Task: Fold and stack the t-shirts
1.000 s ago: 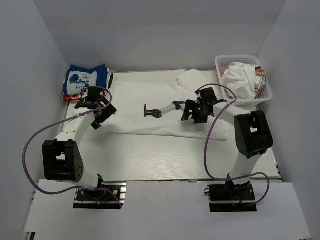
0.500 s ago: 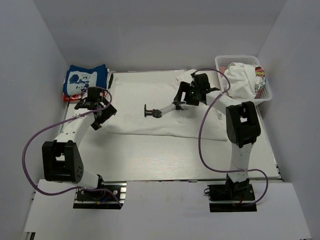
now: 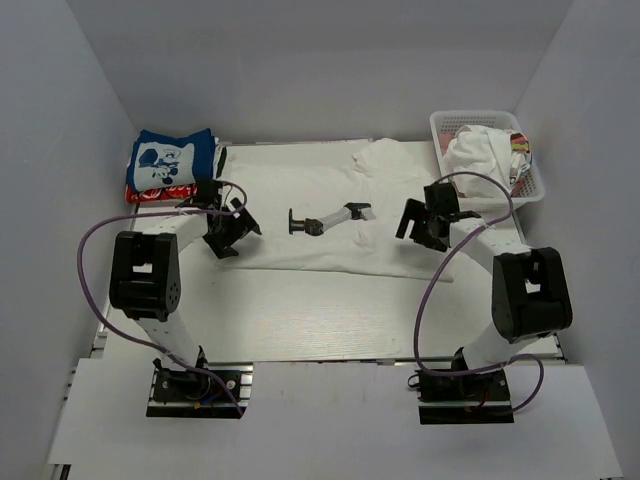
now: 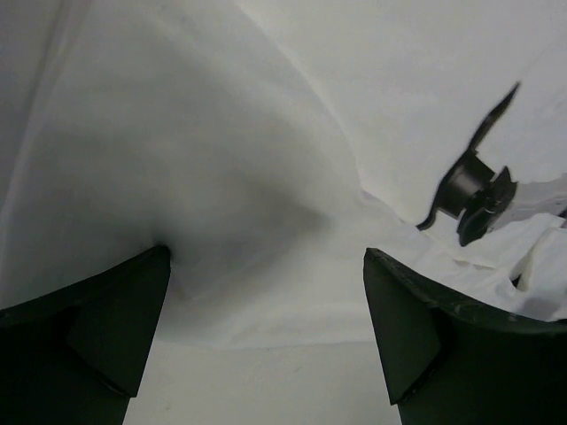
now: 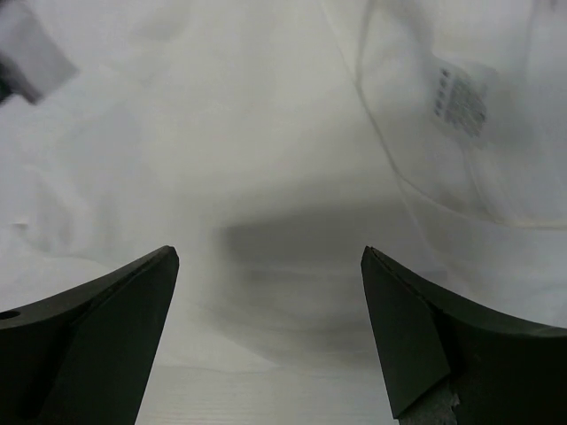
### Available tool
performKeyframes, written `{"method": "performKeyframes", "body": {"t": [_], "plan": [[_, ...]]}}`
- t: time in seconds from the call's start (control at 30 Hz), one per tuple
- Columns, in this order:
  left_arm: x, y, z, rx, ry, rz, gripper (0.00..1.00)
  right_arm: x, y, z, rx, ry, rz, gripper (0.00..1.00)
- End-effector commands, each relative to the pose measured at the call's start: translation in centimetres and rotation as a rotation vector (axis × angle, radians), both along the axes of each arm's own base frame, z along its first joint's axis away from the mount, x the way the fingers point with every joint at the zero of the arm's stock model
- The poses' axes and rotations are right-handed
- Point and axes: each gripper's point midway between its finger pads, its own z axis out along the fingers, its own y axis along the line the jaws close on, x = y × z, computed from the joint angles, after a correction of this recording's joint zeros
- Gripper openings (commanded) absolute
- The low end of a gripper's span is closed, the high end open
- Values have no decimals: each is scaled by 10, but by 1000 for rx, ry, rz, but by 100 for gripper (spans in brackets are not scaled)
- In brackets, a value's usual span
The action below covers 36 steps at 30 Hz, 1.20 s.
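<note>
While the large white t-shirt (image 3: 300,185) lies spread flat mid-desk (image 3: 320,310), both arms reach over it. Left jaws: apart, low over the shirt's near-left edge, nothing between them. Right jaws: apart, over the shirt's right part near a sewn label (image 5: 461,102), nothing held. A black-and-white design is printed on the shirt between the arms. Far left: blue printed t-shirt (image 3: 170,160) folded atop a red one (image 3: 160,192). Far right: basket (image 3: 475,115) holding a crumpled white t-shirt (image 3: 478,160).
</note>
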Motion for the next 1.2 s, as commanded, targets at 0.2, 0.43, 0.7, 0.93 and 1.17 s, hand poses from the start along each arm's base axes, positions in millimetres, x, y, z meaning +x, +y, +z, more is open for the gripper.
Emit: {"method": "performKeyframes", "body": {"t": [0.2,0.43,0.7,0.93,1.17], "plan": [[-50,6,-29,17,82,-20,100,-65,-24,-51,-25,169,-35,90],[-142,29,-44,108,244,56,100,-148,-25,-50,47,215,-55,90],[-167,26,5,54,90,132,100,-184,-6,-12,128,131,27,90],[-85,69,96,256,-107,242,100,-108,-1,71,29,-139,106,90],[-8,92,127,365,-194,326,100,-30,19,156,95,-381,63,90]]}}
